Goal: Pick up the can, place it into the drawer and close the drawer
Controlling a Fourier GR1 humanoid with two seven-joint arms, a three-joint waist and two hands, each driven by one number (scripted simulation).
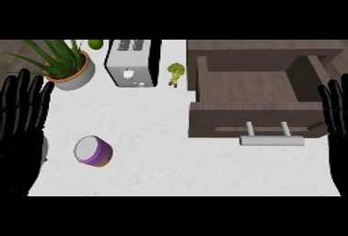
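Note:
The can (93,150), purple with a pale top and an orange band, stands on the white counter at the lower left. A brown wooden drawer (252,87) is pulled out at the right, its inside bare, with a grey bar handle (272,140) on its front. My left hand (20,133) rests open at the left edge, fingers up, a short way left of the can. At the right edge my right hand (336,115) rests open beside the drawer's right wall. Neither hand holds anything.
A potted green plant (65,64) stands at the back left, with a silver toaster (129,62) beside it. A small piece of broccoli (175,73) lies between the toaster and the drawer. A green fruit (95,44) sits behind the plant.

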